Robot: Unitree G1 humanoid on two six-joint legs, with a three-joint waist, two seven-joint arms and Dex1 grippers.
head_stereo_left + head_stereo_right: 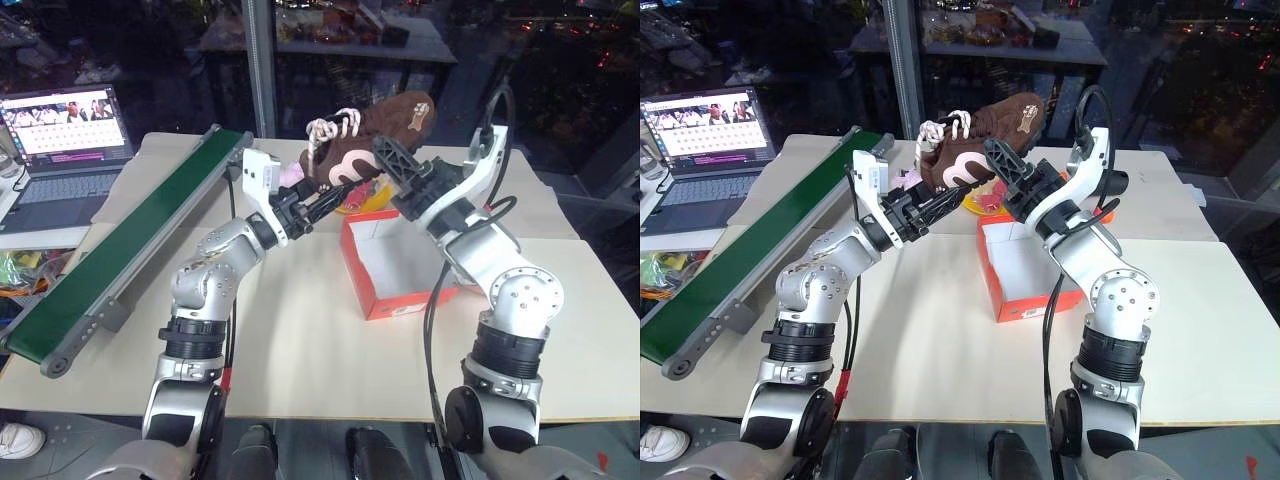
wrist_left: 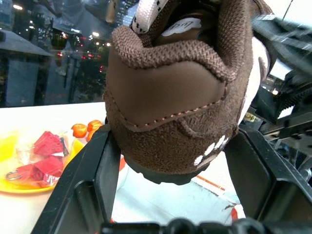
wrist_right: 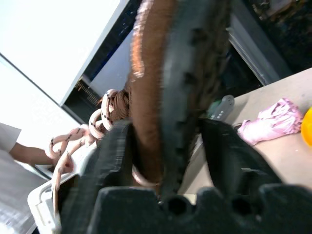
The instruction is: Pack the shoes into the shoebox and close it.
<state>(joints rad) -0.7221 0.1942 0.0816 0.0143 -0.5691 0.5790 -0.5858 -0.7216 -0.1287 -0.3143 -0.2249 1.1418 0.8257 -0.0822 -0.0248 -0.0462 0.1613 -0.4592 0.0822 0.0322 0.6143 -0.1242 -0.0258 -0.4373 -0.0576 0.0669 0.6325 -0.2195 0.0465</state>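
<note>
Above the shoebox (image 1: 400,262), the left gripper holds one shoe (image 1: 372,135) and the right closes on it; the left wrist view adds a yellow plate (image 2: 29,165).

Robotics lab: conveyor belt (image 1: 120,250) on white table (image 1: 300,340); open laptop (image 1: 65,150); dark glass walls

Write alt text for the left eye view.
The left gripper holds one brown shoe in the air over the open red-orange shoebox: left gripper at one end, right gripper closing on the other. A green conveyor and laptop sit left.
</note>
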